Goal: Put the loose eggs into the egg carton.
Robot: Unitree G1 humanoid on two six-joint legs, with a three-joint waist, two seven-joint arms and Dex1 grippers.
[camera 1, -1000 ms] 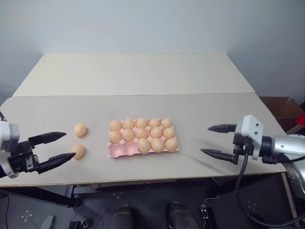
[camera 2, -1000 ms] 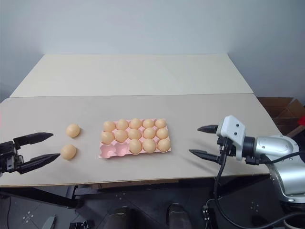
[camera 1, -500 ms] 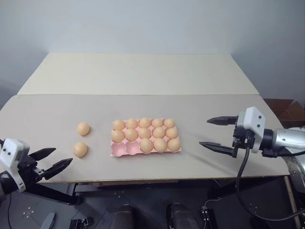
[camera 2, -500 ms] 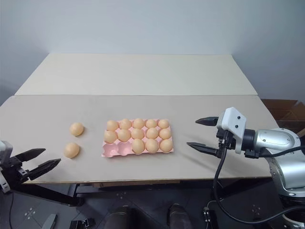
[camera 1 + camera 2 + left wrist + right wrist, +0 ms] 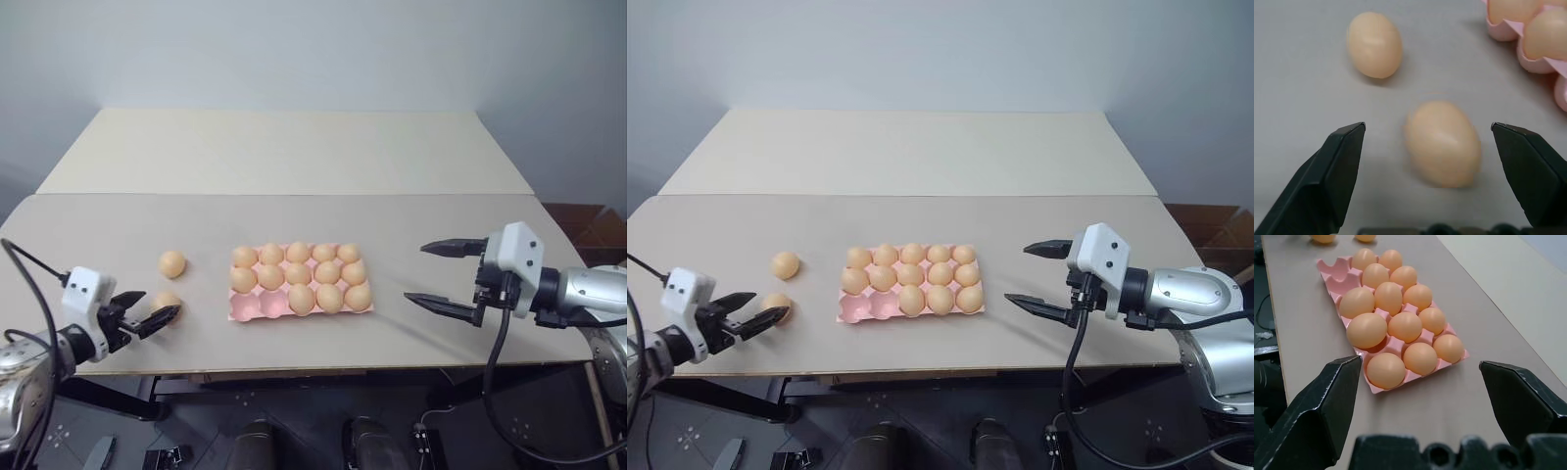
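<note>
The pale-pink egg carton lies mid-table with several eggs in it; two cups at its front-left corner are bare. Two loose eggs lie to its left. The farther egg sits alone. The nearer egg lies between the fingers of my left gripper, which is open around it with gaps on both sides in the left wrist view. My right gripper hovers open and empty to the right of the carton, pointing towards it.
A second, paler table panel stretches behind the working surface. The table's front edge runs just below both grippers. A cardboard box stands on the floor at the far right.
My left gripper has come in from beyond the front-left table edge and now straddles the nearer loose egg. The right gripper has stayed put.
</note>
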